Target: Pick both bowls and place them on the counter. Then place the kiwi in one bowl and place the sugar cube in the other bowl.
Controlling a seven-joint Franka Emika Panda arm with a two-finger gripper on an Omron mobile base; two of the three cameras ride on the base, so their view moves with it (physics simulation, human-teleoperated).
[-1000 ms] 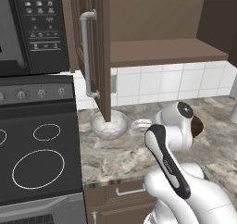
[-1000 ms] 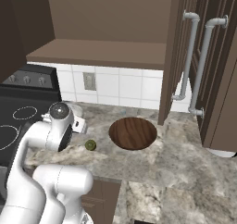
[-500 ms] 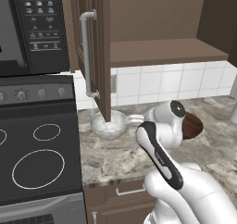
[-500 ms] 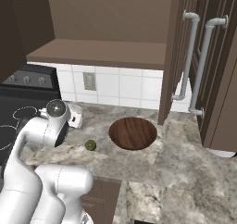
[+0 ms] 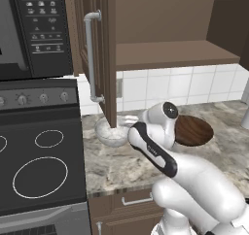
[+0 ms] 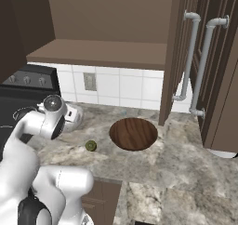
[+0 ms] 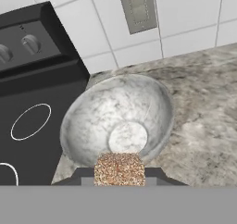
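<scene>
The surface (image 6: 186, 173) carried the wooden bowl (image 6: 133, 133), then the marbled bowl (image 7: 118, 119) beside the stovetop (image 5: 39, 166). The kiwi (image 6: 90, 146) lay near the wooden bowl. My fingers (image 7: 119, 172) gripped the sugar cube (image 7: 119, 168) over the marbled bowl.

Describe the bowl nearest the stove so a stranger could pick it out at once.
Start at the black stovetop; on the grey-beige marbled stone counter right beside it sits a deep grey-white marbled stone bowl. The wide, shallow dark brown wooden bowl lies farther along.
</scene>
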